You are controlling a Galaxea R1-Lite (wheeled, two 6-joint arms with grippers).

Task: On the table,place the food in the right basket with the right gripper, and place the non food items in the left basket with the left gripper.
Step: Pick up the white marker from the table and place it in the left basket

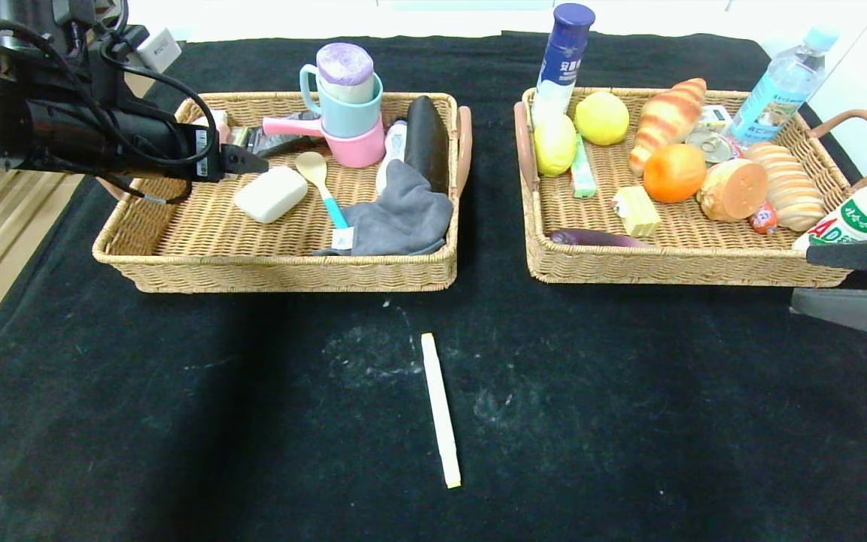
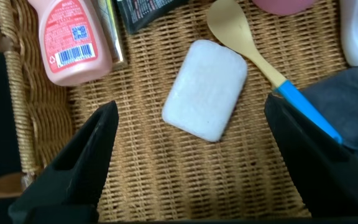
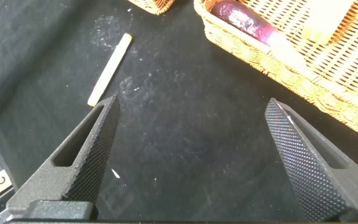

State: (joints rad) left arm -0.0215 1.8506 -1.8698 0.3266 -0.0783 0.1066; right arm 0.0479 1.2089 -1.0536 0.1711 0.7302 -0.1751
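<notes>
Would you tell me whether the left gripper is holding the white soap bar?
No, the left gripper is open above the soap bar, which lies in the left basket.

Two wicker baskets sit on the tabletop: the left basket (image 1: pixel 177 256) and the right basket (image 1: pixel 667 263). Two lemons (image 1: pixel 603 118) (image 1: pixel 555 144), one orange (image 1: pixel 673 172), one croissant (image 1: pixel 667 117), one soap bar (image 1: pixel 270 193), two stacked cups (image 1: pixel 351 113), one pale stick (image 1: pixel 440 409).

Black left arm (image 1: pixel 95 132) trailing looped cables; right tool (image 3: pixel 191 162) has textured black fingers.
</notes>
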